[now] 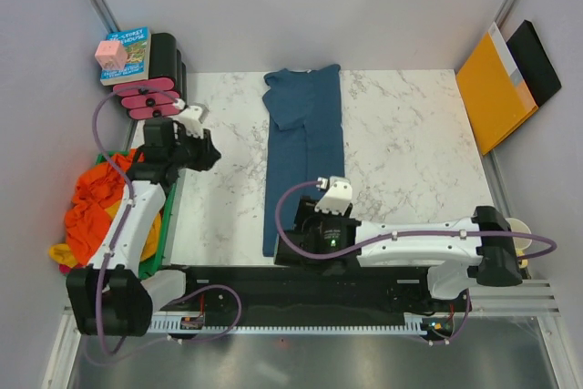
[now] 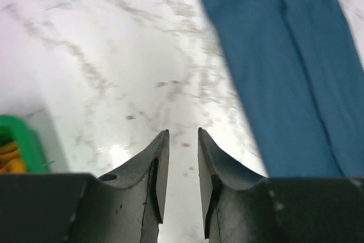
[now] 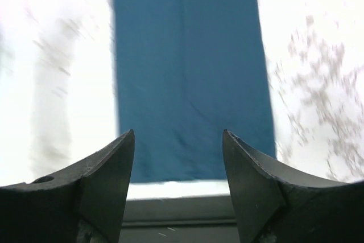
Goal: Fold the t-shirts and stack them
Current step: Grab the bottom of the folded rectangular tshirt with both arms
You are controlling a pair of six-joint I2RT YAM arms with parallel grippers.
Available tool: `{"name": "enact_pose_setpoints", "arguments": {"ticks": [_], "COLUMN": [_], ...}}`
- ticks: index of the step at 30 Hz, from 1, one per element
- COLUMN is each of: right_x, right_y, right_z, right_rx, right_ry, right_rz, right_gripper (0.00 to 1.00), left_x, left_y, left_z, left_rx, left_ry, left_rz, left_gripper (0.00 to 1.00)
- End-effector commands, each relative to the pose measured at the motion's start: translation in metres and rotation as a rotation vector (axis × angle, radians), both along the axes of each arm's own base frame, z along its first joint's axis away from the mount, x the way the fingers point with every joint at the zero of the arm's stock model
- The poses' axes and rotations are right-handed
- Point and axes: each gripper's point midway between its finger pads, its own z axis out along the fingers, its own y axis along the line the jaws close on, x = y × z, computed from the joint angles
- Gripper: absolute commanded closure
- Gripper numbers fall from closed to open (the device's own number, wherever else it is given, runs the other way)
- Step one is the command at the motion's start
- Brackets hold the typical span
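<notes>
A dark teal-blue t-shirt lies folded lengthwise into a long strip down the middle of the marble table. An orange t-shirt and a bit of a yellow one are heaped in a green bin at the left. My right gripper hovers over the teal t-shirt's near hem, jaws wide open and nothing between them. Near the table's left edge, my left gripper is well above bare marble, its jaws a narrow gap apart and holding nothing. The teal t-shirt is to its right.
The green bin stands off the table's left edge. A book with a pink cube and black-and-pink objects sit at the far left corner. An orange folder leans at the far right. The near table edge is right under the right gripper.
</notes>
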Motion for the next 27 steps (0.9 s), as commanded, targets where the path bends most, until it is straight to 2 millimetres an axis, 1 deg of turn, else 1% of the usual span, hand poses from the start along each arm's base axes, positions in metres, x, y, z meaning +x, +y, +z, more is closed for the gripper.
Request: {"name": "enact_pose_setpoints", "arguments": {"ticks": [1,2,3,4,5,6,7,8,9,10,11,13,14,15,17,18,19,20,21,22,23,24,25,26,27], "right_x": [0.027,0.028,0.029,0.029,0.03,0.029,0.029,0.029,0.028,0.027,0.027,0.027,0.027,0.027,0.028,0.028,0.028,0.029,0.029,0.029,0.03,0.032,0.036,0.038,0.041], "right_y": [-0.026,-0.03,-0.03,-0.032,-0.034,-0.036,-0.039,-0.039,-0.04,-0.042,-0.043,-0.044,-0.044,-0.044,-0.044,-0.044,-0.043,-0.044,-0.043,-0.045,-0.046,-0.049,-0.053,-0.057,-0.062], "right_z": [0.105,0.115,0.127,0.131,0.133,0.132,0.134,0.134,0.131,0.131,0.13,0.128,0.127,0.127,0.127,0.127,0.127,0.128,0.129,0.13,0.13,0.131,0.131,0.133,0.135], "right_rx": [-0.141,-0.17,-0.15,-0.147,-0.145,-0.15,-0.146,-0.145,-0.15,-0.145,-0.144,-0.154,-0.158,-0.162,-0.166,-0.171,-0.174,-0.173,-0.169,-0.165,-0.165,-0.163,-0.174,-0.196,-0.211], "right_ry": [-0.254,-0.266,-0.284,-0.29,-0.294,-0.294,-0.292,-0.289,-0.281,-0.274,-0.273,-0.271,-0.27,-0.27,-0.274,-0.274,-0.275,-0.277,-0.276,-0.274,-0.273,-0.274,-0.272,-0.269,-0.275], "right_rz": [-0.017,-0.007,-0.007,-0.008,-0.008,-0.007,-0.007,-0.003,-0.001,0.0,-0.002,0.003,0.002,0.006,0.002,0.002,0.004,0.001,0.001,-0.002,-0.007,-0.012,-0.026,-0.027,-0.035], "right_gripper": [0.29,0.29,0.29,0.29,0.29,0.29,0.29,0.29,0.29,0.29,0.29,0.29,0.28,0.29,0.29,0.29,0.29,0.28,0.29,0.29,0.29,0.28,0.29,0.29,0.29], "left_x": [0.032,0.03,0.029,0.026,0.027,0.016,0.031,0.034,0.032,0.037,0.039,0.04,0.043,0.036,0.038,0.038,0.037,0.034,0.031,0.03,0.03,0.033,0.033,0.041,0.043], "left_y": [0.058,0.058,0.06,0.059,0.056,0.054,0.06,0.067,0.069,0.067,0.063,0.064,0.062,0.055,0.051,0.042,0.039,0.033,0.029,0.03,0.029,0.029,0.031,0.034,0.036], "left_z": [-0.019,-0.027,-0.042,-0.05,-0.049,-0.071,-0.043,-0.04,-0.054,-0.054,-0.063,-0.066,-0.045,-0.05,-0.054,-0.058,-0.069,-0.082,-0.071,-0.068,-0.076,-0.064,-0.07,-0.065,-0.072], "left_rx": [-0.03,-0.045,-0.037,-0.037,-0.039,-0.045,-0.019,-0.001,-0.003,-0.003,-0.021,-0.055,-0.07,-0.118,-0.086,-0.055,-0.038,-0.03,-0.021,-0.007,0.008,-0.017,-0.019,-0.014,-0.014], "left_ry": [-0.129,-0.135,-0.188,-0.211,-0.271,-0.269,-0.455,-0.511,-0.509,-0.502,-0.463,-0.44,-0.543,-0.532,-0.549,-0.569,-0.566,-0.555,-0.632,-0.622,-0.589,-0.644,-0.622,-0.613,-0.569], "left_rz": [0.159,0.141,0.124,0.11,0.092,0.102,0.116,0.158,0.178,0.153,0.139,0.171,0.162,0.168,0.172,0.139,0.13,0.094,0.099,0.099,0.091,0.1,0.116,0.131,0.149], "left_gripper": [0.66,0.66,0.66,0.66,0.65,0.64,0.63,0.62,0.58,0.58,0.58,0.58,0.56,0.45,0.39,0.33,0.22,0.01,0.0,0.0,0.0,0.0,0.0,0.0,0.0]}}
